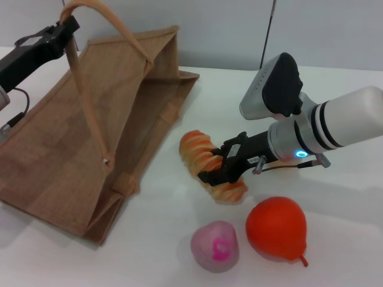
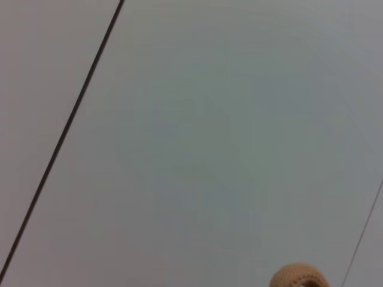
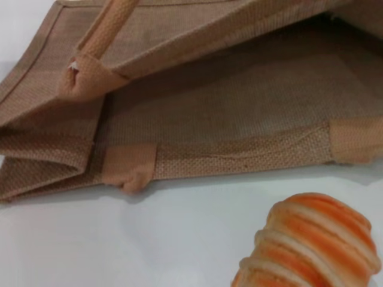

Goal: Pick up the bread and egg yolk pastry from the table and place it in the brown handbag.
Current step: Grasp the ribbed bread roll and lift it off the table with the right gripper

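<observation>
The bread (image 1: 196, 148), a spiral loaf striped orange and cream, lies on the white table to the right of the brown handbag (image 1: 66, 149). My right gripper (image 1: 222, 165) sits across the loaf's middle, its fingers open on either side of it. The right wrist view shows the loaf's end (image 3: 311, 239) in front of the bag's open mouth (image 3: 227, 119). The bag lies on its side. My left gripper (image 1: 69, 25) holds one loop handle (image 1: 90, 107) up at the far left; a bit of the handle shows in the left wrist view (image 2: 299, 277). The egg yolk pastry is partly hidden behind my right gripper.
A red-orange pear (image 1: 276, 229) and a pink ball with a magenta mark (image 1: 215, 245) lie on the table near the front, just below the bread. A grey wall stands behind the table.
</observation>
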